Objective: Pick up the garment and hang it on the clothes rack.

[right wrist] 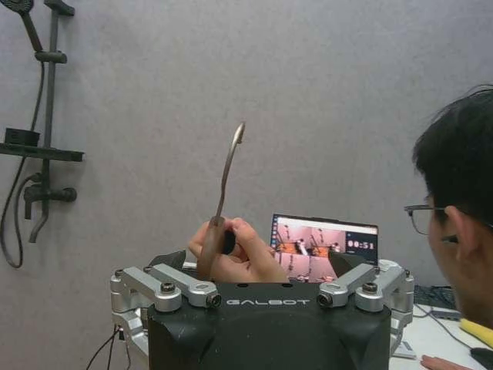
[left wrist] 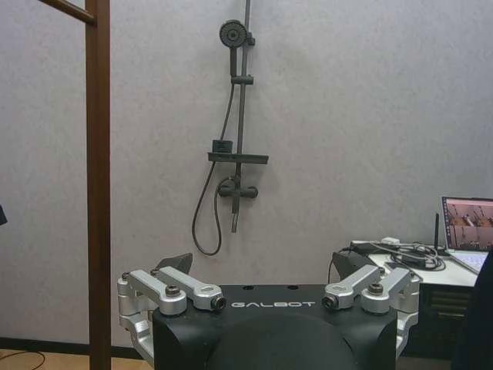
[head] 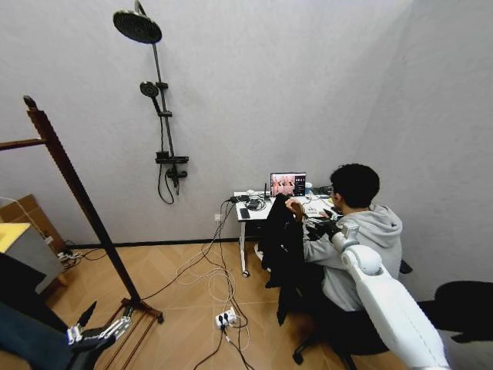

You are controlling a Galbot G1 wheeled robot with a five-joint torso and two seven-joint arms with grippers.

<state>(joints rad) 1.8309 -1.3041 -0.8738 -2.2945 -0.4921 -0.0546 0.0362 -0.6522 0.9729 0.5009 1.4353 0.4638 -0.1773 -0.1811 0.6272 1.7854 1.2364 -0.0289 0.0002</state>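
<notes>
Both my grippers gape: right gripper facing the garment a hand holds, left gripper at seven o'clock near the clothes rack.

Bare grey room with a fitted shower rail and a small work corner.
A black shower rail hangs on the wall; an open laptop sits on the white bench, cables trailing to a power strip on the wooden floor.
</notes>
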